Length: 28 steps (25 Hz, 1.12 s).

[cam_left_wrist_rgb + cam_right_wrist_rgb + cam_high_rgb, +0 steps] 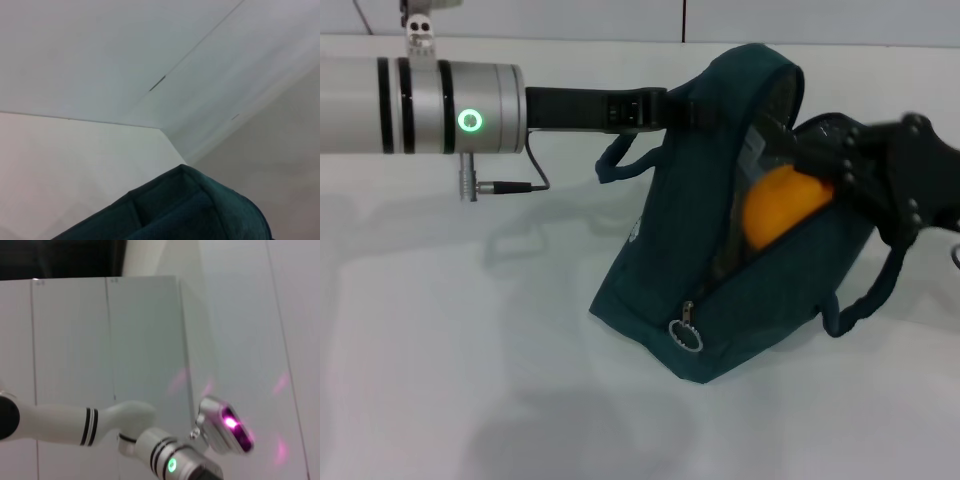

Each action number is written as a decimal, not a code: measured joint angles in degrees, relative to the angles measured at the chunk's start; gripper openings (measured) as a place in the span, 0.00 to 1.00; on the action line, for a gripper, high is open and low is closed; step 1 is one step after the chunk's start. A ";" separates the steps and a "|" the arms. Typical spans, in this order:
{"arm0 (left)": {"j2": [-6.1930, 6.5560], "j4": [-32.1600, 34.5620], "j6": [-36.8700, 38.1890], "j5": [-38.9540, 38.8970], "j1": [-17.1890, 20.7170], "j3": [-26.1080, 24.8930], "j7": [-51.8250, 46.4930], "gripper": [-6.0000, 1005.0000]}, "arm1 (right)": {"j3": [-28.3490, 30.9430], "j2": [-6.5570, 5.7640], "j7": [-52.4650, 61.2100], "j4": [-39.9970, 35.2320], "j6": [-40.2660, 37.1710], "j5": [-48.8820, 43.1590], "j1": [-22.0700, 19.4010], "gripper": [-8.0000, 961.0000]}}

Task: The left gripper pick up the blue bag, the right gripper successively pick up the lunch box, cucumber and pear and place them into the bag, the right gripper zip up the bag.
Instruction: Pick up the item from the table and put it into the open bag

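Blue bag (720,260): centre of table (440,380), tilted, mouth open.
Left gripper (675,108): clamped on bag's upper edge.
Right gripper (840,175): at the mouth, beside pear; finger state unclear.
Risk: bag sagging, pear rolling out.

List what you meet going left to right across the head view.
Silver cuff with green ring → left gripper at the bag's top → zipper ring pull → pear in the blue bag opening → right gripper.
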 joint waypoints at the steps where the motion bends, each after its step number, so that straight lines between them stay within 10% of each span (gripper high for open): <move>1: 0.06 -0.01 0.00 0.02 0.33 0.00 0.24 0.07 | 0.03 0.10 0.12 -0.04 0.13 0.08 0.92 0.08; 14: -0.13 -0.05 0.12 -0.28 1.88 -1.40 1.50 0.07 | -1.36 3.13 2.80 0.62 5.05 -7.22 6.63 0.09; 28: 0.15 0.17 0.07 -0.44 2.63 -1.54 1.62 0.07 | -4.50 2.08 8.13 0.12 7.73 -7.59 2.44 0.10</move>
